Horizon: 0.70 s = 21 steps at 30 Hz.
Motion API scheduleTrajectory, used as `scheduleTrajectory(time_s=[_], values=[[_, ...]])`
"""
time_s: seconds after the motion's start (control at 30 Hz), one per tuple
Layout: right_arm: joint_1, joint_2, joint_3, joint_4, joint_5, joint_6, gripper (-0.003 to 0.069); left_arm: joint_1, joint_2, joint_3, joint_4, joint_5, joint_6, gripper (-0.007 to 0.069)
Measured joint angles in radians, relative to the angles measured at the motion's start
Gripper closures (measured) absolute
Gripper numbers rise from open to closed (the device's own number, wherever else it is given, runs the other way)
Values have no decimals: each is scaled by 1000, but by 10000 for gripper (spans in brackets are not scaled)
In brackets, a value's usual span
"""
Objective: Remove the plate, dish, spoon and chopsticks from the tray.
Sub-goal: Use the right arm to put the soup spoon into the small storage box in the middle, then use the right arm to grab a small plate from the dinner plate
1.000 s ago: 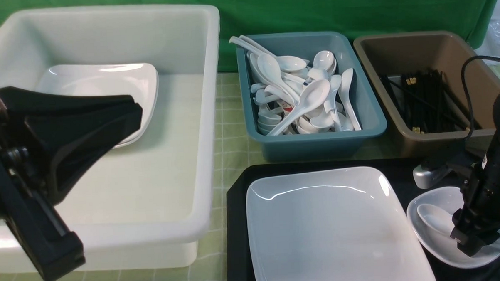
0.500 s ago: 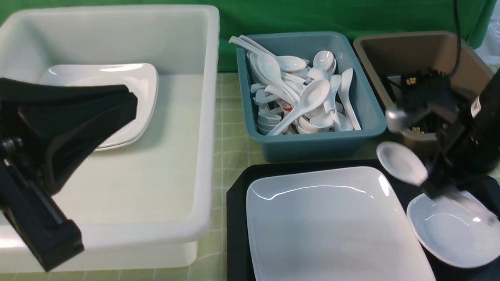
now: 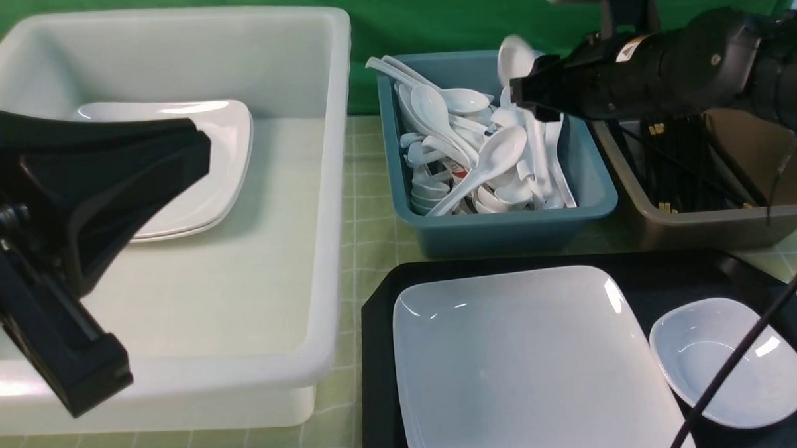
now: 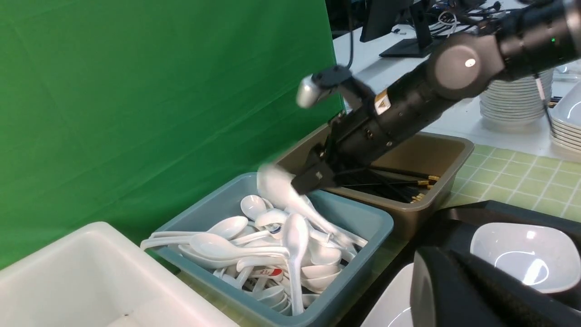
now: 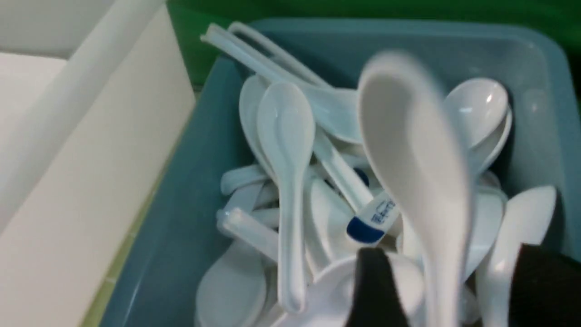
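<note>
L arm high on left side, L gripper (image 3: 201, 161) jaws pressed together, tip pointing right. R arm stretched out level, reaching leftward, R gripper (image 3: 530, 100) jaws spread wide.

Green checked tablecloth (image 3: 368, 185) — on it a white tub (image 3: 335, 200), teal tub (image 3: 505, 237), brown tub (image 3: 704, 232), black tray (image 3: 378, 357).

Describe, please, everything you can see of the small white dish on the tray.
The dish is small, glossy white, ceramic-looking, rounded-square with a shallow hollow. It sits upright and empty on the black tray, at its right side, close beside the plate; whether they touch is unclear. A dark cable crosses in front of it.
</note>
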Motion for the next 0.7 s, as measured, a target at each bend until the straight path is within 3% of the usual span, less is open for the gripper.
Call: scheduleTrajectory(time_s=[0.07, 0.2, 0.3, 0.4, 0.57, 0.7], values=[[-2, -5, -15, -10, 58, -4, 133, 0, 1, 0, 1, 6, 0, 619], [-1, -112, -41, -148, 352, -17, 211, 0, 1, 0, 3, 25, 0, 619], [15, -205, -24, -259, 637, -19, 264, 0, 1, 0, 19, 25, 0, 619], [57, -299, 103, -355, 895, -19, 260, 0, 1, 0, 35, 25, 0, 619], [76, -358, 386, -463, 897, -25, 211, 0, 1, 0, 40, 28, -3, 619], [77, -353, 564, -510, 728, -41, 196, 0, 1, 0, 41, 42, -3, 619]])
